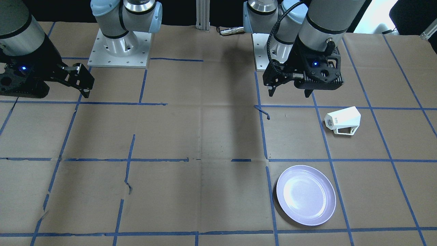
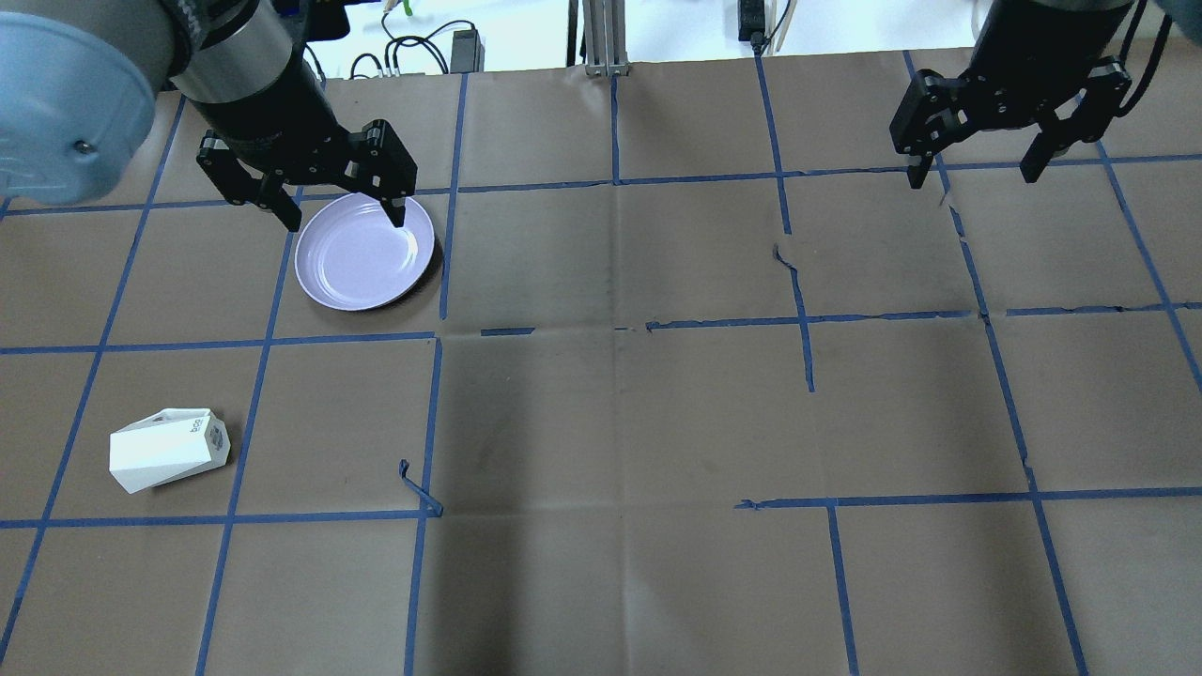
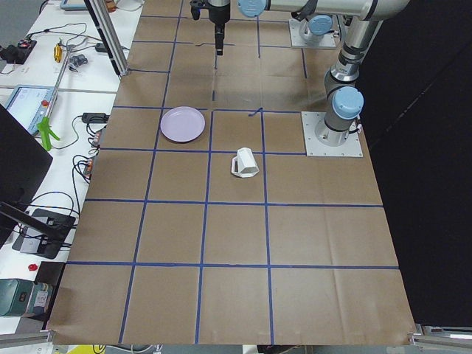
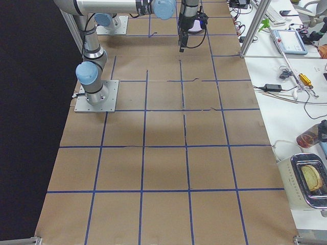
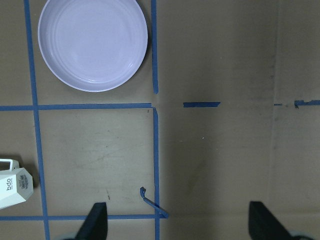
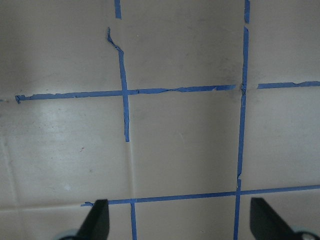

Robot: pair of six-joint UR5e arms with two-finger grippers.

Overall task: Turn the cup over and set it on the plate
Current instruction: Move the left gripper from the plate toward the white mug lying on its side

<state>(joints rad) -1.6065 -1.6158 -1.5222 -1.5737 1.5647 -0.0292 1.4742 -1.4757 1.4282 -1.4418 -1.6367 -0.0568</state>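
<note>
The white faceted cup (image 1: 343,120) lies on its side on the table, its narrow printed base toward the table's middle. It also shows in the overhead view (image 2: 169,449) and at the left edge of the left wrist view (image 5: 12,186). The lavender plate (image 1: 306,194) sits bare farther from the robot, also in the overhead view (image 2: 364,272) and the left wrist view (image 5: 93,42). My left gripper (image 2: 344,222) is open and empty, high above the table, apart from cup and plate. My right gripper (image 2: 974,176) is open and empty, high over the table's other half.
Brown paper with a blue tape grid (image 2: 615,324) covers the table. A loose curl of tape (image 2: 418,488) lies right of the cup. Both arm bases (image 1: 119,48) stand at the robot's edge. Benches with cables and tools (image 3: 44,88) flank the far side.
</note>
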